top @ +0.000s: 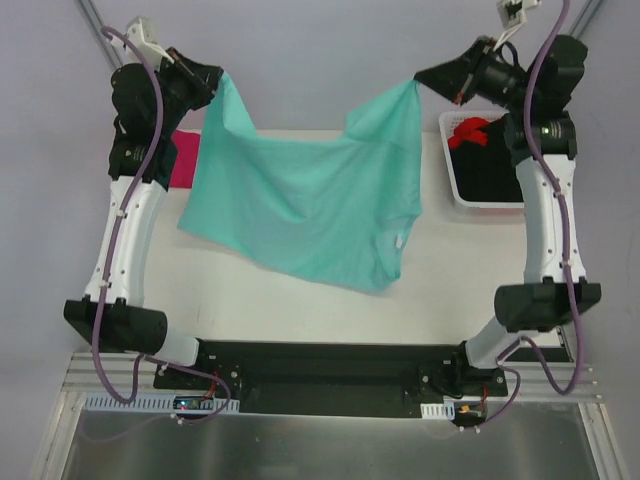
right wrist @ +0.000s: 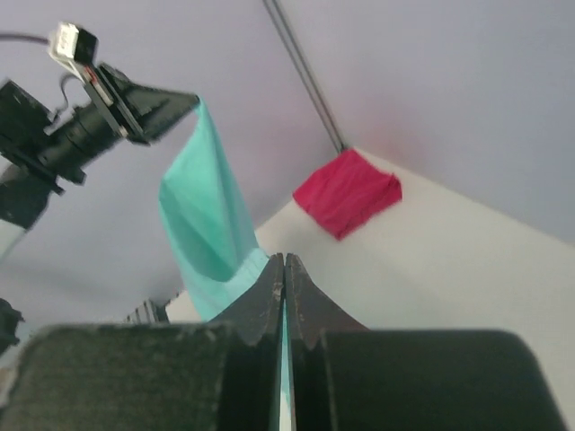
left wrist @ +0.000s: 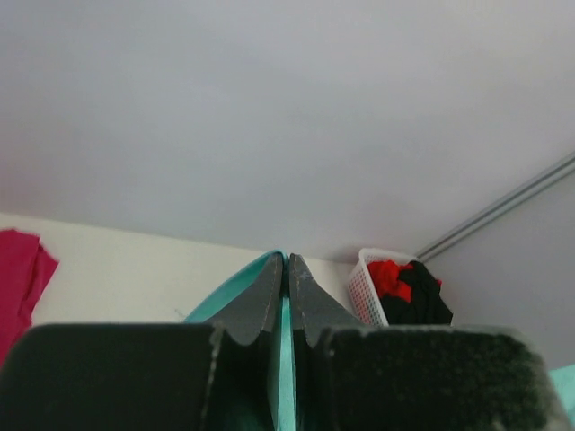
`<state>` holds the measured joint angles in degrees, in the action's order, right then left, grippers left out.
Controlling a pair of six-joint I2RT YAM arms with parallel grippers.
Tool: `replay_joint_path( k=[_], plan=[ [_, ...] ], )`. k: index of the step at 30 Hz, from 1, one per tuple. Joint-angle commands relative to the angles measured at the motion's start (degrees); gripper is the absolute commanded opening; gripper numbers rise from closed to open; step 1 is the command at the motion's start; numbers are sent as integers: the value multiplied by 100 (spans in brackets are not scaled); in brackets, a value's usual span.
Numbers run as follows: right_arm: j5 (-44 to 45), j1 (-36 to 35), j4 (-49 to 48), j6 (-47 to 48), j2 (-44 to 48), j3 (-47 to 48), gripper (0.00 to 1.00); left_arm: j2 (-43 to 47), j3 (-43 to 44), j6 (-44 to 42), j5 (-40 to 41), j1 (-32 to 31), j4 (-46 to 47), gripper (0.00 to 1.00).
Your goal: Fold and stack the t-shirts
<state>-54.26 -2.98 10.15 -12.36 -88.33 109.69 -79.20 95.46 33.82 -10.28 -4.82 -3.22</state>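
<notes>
A teal t-shirt [top: 310, 205] hangs stretched in the air between both arms, its lower part drooping onto the table. My left gripper [top: 217, 76] is shut on its far left corner, and teal cloth [left wrist: 287, 359] shows between the closed fingers. My right gripper [top: 417, 82] is shut on the far right corner; a thin teal strip [right wrist: 284, 377] runs between its fingers. A folded magenta t-shirt [right wrist: 348, 191] lies at the table's far left edge, partly hidden behind the left arm [top: 183, 160].
A white basket [top: 450, 175] at the far right of the table holds red [top: 468, 132] and black garments [left wrist: 422, 301]. The beige table [top: 300, 310] reaches forward to the black base rail [top: 320, 370].
</notes>
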Motion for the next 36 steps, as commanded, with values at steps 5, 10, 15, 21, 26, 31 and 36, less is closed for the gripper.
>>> replay_joint_path(
  k=[5,10,15,21,26,31,36],
  plan=[
    [-200,640,-2848,-2979,-932,3401,1,-281,2520,99,-431,16,183,0],
    [-111,896,-3028,-2842,-71,2762,1,386,2513,-16,-334,16,173,0],
    [-199,905,-2940,-2816,492,2514,1,976,2188,19,-325,16,164,0],
    [-217,905,-2896,-2895,835,2206,1,1565,1758,28,-281,16,147,0],
    [-164,905,-2756,-2825,1055,2074,1,1732,1669,10,-229,16,50,0],
    [-85,905,-2404,-2597,968,2293,1,1584,1906,19,-167,16,-11,0],
    [-163,905,-2334,-2474,713,2022,1,1267,1828,-77,-62,16,-47,0]
  ],
)
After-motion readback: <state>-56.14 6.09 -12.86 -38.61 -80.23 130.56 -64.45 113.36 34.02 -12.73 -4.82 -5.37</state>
